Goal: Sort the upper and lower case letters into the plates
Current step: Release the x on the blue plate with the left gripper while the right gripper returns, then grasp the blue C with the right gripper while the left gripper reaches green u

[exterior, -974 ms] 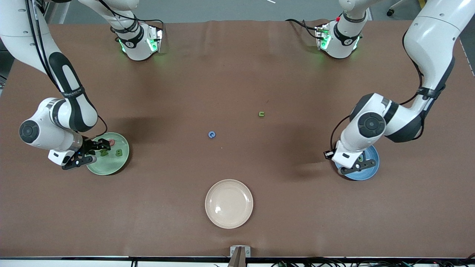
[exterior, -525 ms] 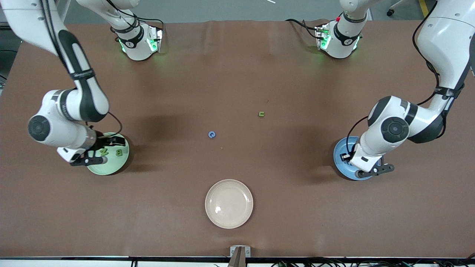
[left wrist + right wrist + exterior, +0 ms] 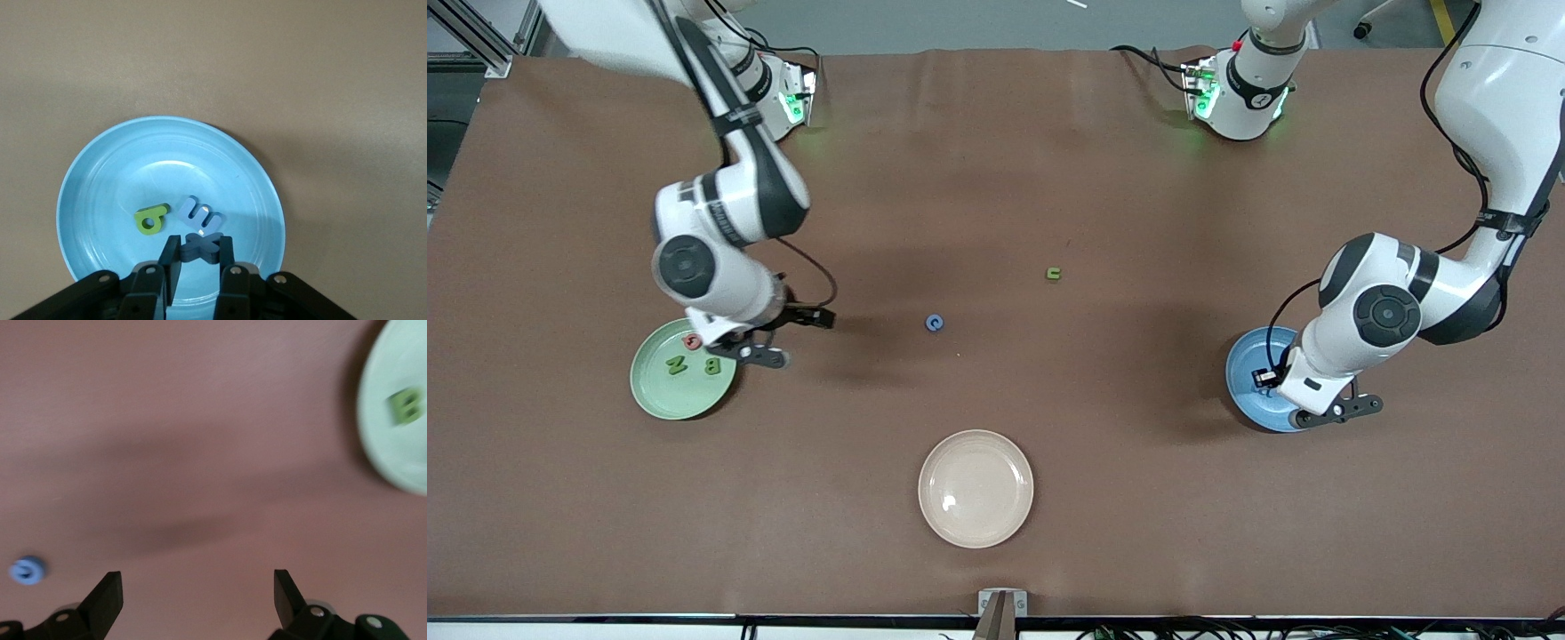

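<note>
Front view: right gripper (image 3: 783, 338), fingers spread wide, should centre over the blue letter (image 3: 935, 323) mid-frame; left gripper (image 3: 197, 257), nearly closed, holding a dark blue letter, waits over the blue plate (image 3: 1249, 373).

The left arm's wrist covers most of the blue plate (image 3: 1247, 373) in the front view, hiding the letters in it. In the left wrist view, the left end effector (image 3: 198, 261) partly covers a dark blue letter (image 3: 199, 245). The right wrist view is smeared; the pale green plate (image 3: 393, 420) is cut off at its edge.
</note>
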You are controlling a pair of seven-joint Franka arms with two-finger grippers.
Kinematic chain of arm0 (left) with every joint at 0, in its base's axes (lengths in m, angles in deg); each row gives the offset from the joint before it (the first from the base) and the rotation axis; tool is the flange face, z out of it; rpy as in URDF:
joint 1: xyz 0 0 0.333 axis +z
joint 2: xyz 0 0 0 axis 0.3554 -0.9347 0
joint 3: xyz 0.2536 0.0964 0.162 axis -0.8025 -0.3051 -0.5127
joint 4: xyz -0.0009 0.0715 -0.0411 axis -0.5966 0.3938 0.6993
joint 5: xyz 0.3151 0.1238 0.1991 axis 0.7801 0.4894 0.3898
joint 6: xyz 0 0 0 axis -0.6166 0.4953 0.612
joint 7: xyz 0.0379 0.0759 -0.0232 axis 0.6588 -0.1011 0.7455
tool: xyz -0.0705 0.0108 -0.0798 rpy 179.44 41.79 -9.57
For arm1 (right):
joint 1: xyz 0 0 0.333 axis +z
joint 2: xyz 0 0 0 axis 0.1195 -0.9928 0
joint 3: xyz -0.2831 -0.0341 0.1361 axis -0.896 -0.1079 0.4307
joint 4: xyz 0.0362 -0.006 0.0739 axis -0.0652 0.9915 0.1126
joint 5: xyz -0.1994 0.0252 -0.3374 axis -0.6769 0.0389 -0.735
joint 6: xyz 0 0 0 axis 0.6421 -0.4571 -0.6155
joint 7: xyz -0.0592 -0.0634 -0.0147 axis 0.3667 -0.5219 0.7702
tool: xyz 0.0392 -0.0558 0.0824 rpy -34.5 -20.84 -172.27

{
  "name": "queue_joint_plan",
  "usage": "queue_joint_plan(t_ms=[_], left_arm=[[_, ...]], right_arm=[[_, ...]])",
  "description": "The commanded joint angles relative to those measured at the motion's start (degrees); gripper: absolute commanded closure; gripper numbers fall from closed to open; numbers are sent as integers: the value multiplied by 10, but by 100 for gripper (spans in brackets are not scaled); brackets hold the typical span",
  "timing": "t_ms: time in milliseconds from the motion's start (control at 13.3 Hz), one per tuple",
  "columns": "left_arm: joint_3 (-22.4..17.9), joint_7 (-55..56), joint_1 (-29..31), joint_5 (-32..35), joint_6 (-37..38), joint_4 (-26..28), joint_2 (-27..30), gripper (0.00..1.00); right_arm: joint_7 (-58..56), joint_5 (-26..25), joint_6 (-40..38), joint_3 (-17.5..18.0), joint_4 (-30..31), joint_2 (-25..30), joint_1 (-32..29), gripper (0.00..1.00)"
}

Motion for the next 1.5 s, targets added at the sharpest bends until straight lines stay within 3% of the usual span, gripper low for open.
queue_joint_plan(t_ms=[0, 225, 300, 375, 450, 525, 824, 1424], left_arm=[[0, -1, -4, 14, 5, -17, -11, 80], [0, -1, -5, 15, 5, -20, -13, 79], [0, -1, -5, 14, 5, -20, -13, 75], [0, -1, -5, 15, 5, -21, -14, 54], [0, -4, -4, 16, 5, -22, -12, 16], [1, -8, -4, 16, 5, -23, -9, 0], [5, -5, -5, 16, 6, -29, -3, 0], [88, 92, -3, 6, 75, -3, 4, 0]], right_arm=[[66, 1, 46, -7, 14, 3, 55, 0], [75, 1, 131, -7, 14, -39, 107, 0], [98, 1, 170, -7, 14, -61, 123, 0], [109, 1, 200, -7, 13, -77, 139, 0], [111, 1, 224, -7, 12, -92, 149, 0], [111, 1, 240, -7, 9, -108, 151, 0], [111, 1, 263, -7, -11, -142, 159, 1], [112, 1, 263, -7, -31, -173, 175, 32]])
